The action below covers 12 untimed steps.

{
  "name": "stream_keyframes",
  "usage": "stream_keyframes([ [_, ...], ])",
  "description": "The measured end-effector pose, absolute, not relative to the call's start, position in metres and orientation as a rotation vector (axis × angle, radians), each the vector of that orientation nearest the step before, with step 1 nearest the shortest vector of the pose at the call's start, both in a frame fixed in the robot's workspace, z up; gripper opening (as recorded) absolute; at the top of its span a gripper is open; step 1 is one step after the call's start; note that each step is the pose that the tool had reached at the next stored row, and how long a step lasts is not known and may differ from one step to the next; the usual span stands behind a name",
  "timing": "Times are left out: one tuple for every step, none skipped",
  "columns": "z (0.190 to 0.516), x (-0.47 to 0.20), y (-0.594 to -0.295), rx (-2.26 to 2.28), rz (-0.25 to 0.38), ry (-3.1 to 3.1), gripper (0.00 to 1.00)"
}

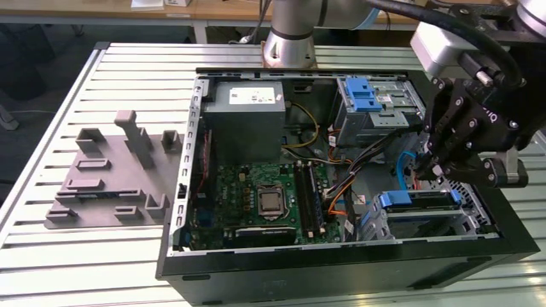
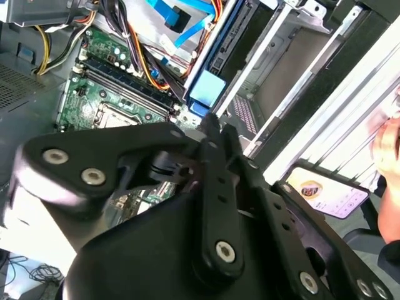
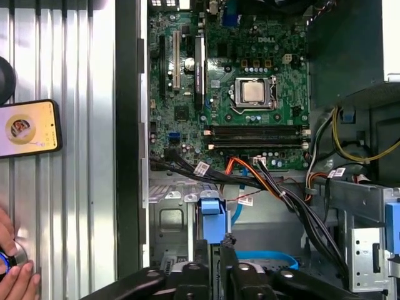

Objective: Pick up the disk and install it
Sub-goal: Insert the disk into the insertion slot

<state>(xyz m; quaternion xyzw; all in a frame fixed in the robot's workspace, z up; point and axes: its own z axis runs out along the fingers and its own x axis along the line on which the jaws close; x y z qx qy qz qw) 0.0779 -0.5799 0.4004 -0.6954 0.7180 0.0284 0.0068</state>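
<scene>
The gripper (image 3: 219, 247) is hovering with its fingers closed on nothing, its tips just beside the blue bracket of the disk (image 3: 211, 219), which is sitting in the computer case's (image 1: 341, 272) drive bay.

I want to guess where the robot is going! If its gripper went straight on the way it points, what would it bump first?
Most likely the blue bracket on the disk, straight ahead of the gripper in the first wrist view. The gap between them is hard to judge.

Slatted metal table (image 1: 51, 256) — carries open computer case (image 1: 341, 268), grey fixture plate (image 1: 111, 185), phone (image 3: 28, 128)
</scene>
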Motion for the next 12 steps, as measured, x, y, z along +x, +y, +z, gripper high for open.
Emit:
stream_keyframes([
  [0.399, 0.078, -0.58, -2.175, 0.089, 2.246, 0.18],
  [0.397, 0.078, -0.58, -2.175, 0.089, 2.246, 0.13],
  [0.396, 0.078, -0.58, -2.175, 0.089, 2.246, 0.13],
  [0.394, 0.078, -0.58, -2.175, 0.089, 2.246, 0.11],
  [0.393, 0.078, -0.58, -2.175, 0.089, 2.246, 0.11],
  [0.392, 0.078, -0.58, -2.175, 0.089, 2.246, 0.11],
  [0.391, 0.078, -0.58, -2.175, 0.088, 2.246, 0.11],
  [0.39, 0.078, -0.58, -2.175, 0.088, 2.246, 0.11],
  [0.389, 0.078, -0.58, -2.175, 0.088, 2.246, 0.11],
  [0.388, 0.078, -0.58, -2.175, 0.088, 2.245, 0.11],
  [0.386, 0.078, -0.58, -2.175, 0.088, 2.245, 0.11],
  [0.384, 0.078, -0.58, -2.175, 0.087, 2.245, 0.11],
])
